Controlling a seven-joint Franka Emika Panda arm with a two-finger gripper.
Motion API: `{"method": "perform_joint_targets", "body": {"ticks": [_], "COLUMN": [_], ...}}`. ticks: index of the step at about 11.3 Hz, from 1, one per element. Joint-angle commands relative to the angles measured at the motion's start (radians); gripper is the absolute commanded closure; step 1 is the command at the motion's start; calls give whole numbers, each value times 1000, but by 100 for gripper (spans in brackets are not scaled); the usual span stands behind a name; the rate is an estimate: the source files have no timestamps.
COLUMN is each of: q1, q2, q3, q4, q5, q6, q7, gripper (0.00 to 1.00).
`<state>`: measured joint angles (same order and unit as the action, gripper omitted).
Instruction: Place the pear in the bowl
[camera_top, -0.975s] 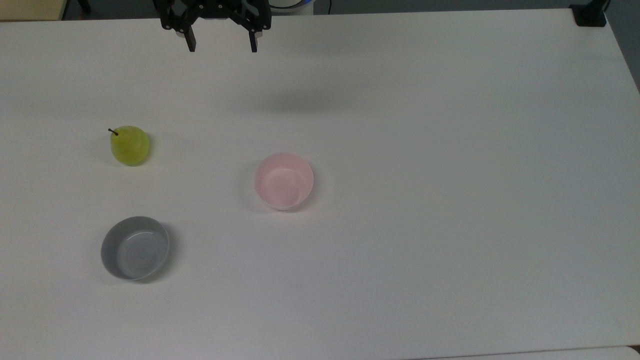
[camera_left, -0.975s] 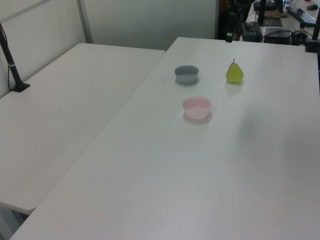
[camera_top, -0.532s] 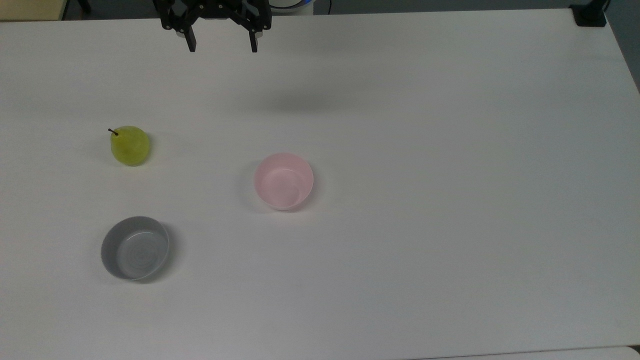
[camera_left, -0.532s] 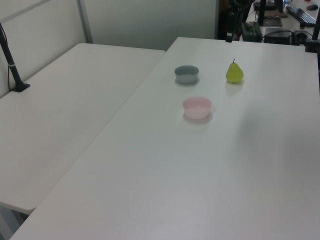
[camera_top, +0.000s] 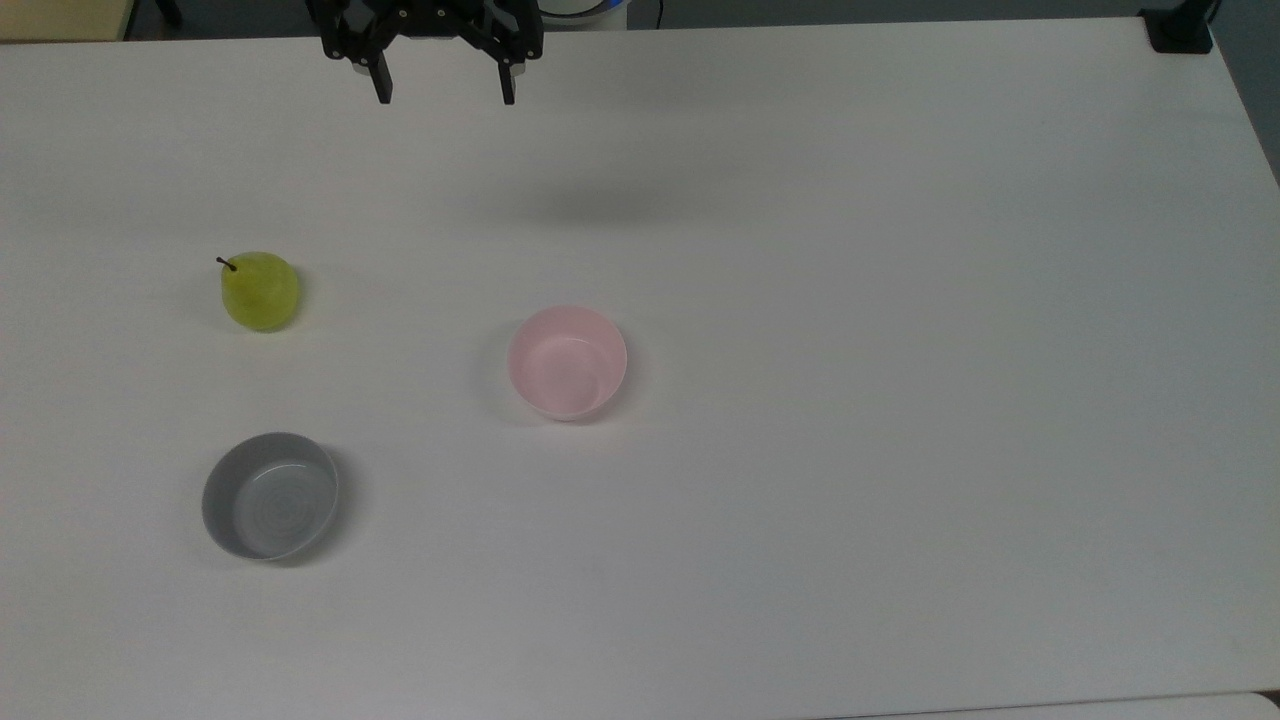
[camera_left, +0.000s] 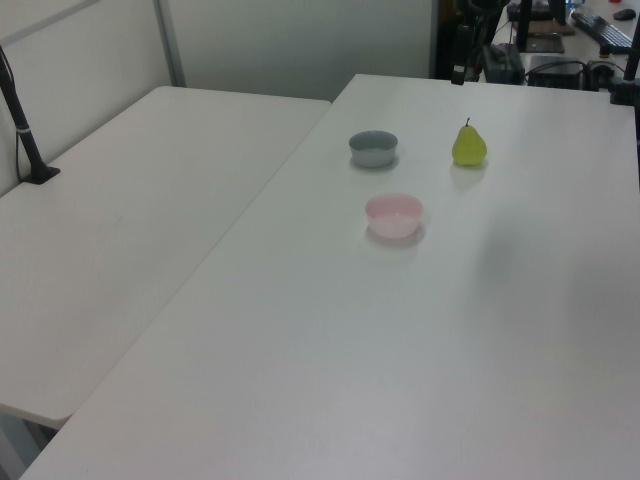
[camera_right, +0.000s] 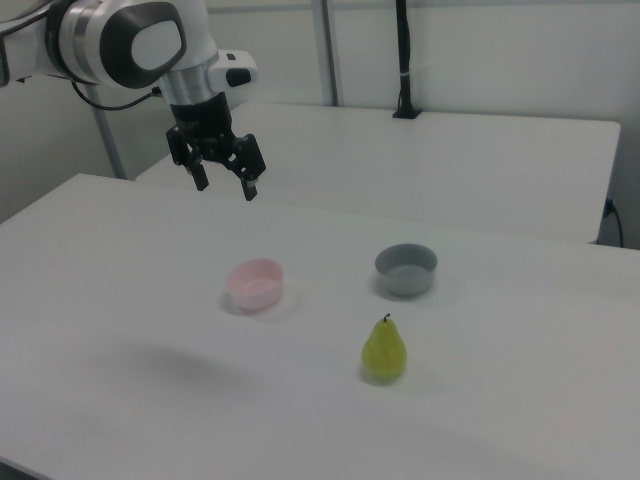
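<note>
While nothing has shifted over the last second, the black two-finger hand (camera_top: 443, 88) hangs spread and empty at the top view's upper left (approach unbegun); the small yellow-green pear (camera_top: 260, 291) stands on the white tabletop (camera_top: 900, 350), well apart from the pale pink round bowl (camera_top: 567, 361).

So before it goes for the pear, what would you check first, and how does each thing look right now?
1. Hand open and holding nothing: ok, its fingers are spread apart, high above the table.
2. Pear upright and free to grab: ok, it stands alone, stem up.
3. Pink bowl empty: ok.
4. Grey bowl not mixed up with the target: ok, it sits apart from the pink bowl.
5. Path from the hand down to the pear: ok, only bare table between them.
</note>
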<state>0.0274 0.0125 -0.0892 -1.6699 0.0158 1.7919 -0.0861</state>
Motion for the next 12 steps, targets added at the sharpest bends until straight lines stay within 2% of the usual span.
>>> {"method": "perform_joint_targets", "body": {"ticks": [1,2,5,7,9,12], "q1": [-1,-20,-85,-139,-158,-159], "q2": [-23,-22,-14,-3,47,127], "q3": [-6,-6,-7,-7,-42,-90], "q4": [-21,-21,-13,-10,-5,-7], "q5": [3,0,-7,-16,-65,-63], "q6": [15,4,-22,-19,1,116], "q7": [3,-59,-364,-472,-471,-378], "gripper": [0,0,0,0,0,0]}}
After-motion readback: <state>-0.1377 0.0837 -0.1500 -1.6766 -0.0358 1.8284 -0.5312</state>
